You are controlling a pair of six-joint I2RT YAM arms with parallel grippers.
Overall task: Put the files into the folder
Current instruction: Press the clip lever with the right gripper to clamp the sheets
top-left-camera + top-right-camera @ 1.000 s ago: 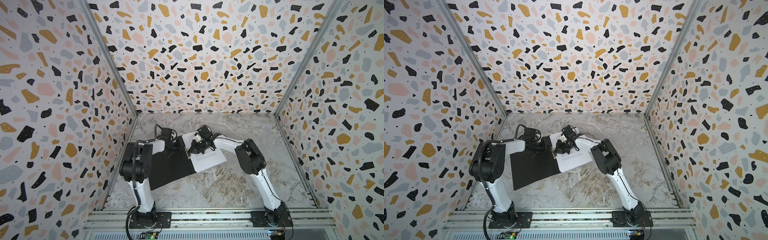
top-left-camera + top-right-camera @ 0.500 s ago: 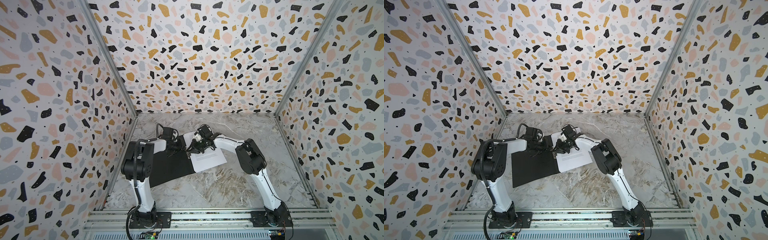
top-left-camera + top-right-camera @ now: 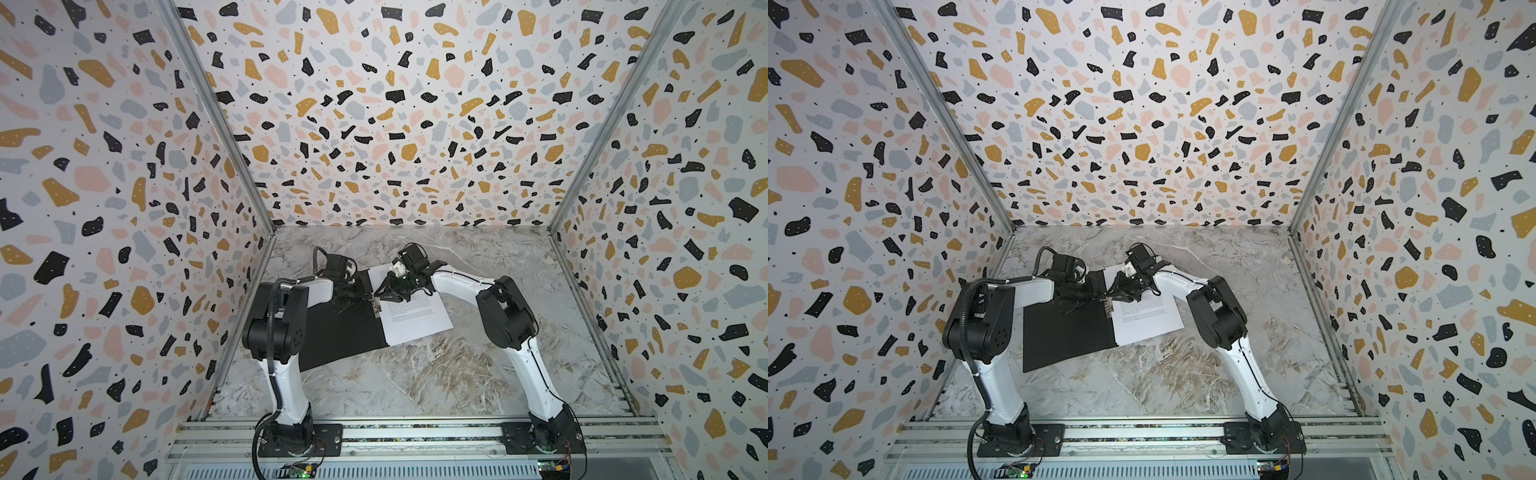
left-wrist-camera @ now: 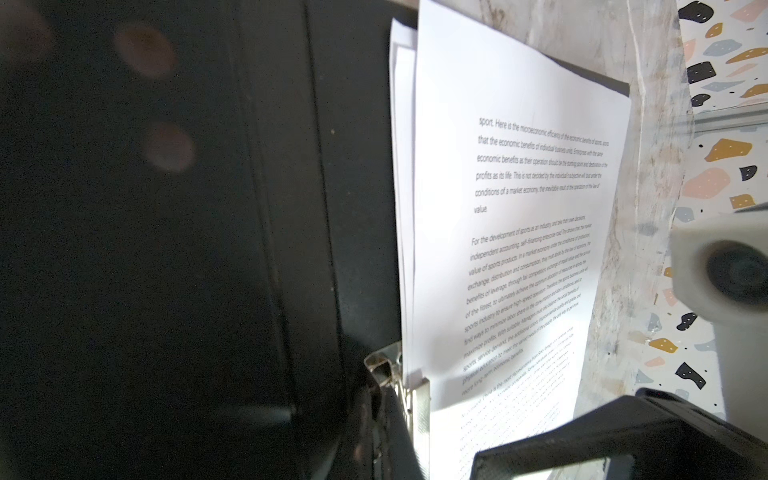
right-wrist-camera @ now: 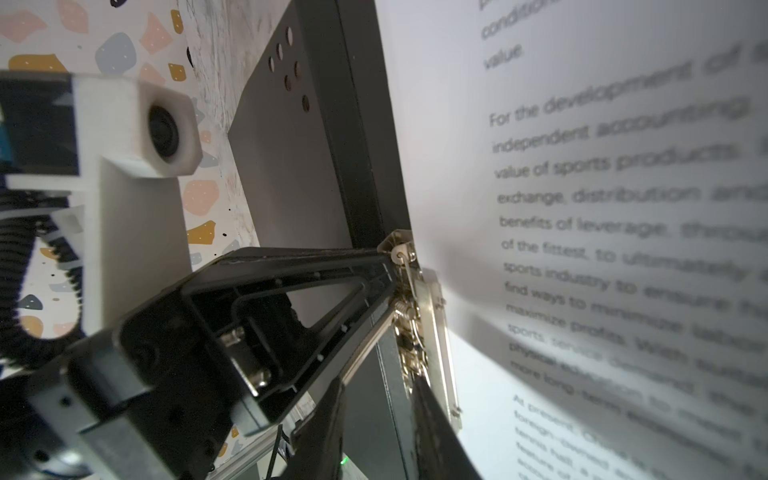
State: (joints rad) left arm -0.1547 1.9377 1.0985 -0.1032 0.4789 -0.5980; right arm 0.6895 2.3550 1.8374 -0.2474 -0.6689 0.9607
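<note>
Veined grey marble counter (image 3: 415,386) is carrying the matte black folder (image 3: 345,328) left of centre, and the white printed files (image 3: 415,320) are lying on its right half. At the metal clip (image 5: 432,332), the left pincer (image 5: 392,254) is sitting pressed together. The right pincer (image 5: 378,376), closed a second ago, is standing slightly spread.

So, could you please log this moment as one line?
folder: open | files: lying on it | left gripper: shut, tips at metal clip | right gripper: open, beside clip
</note>
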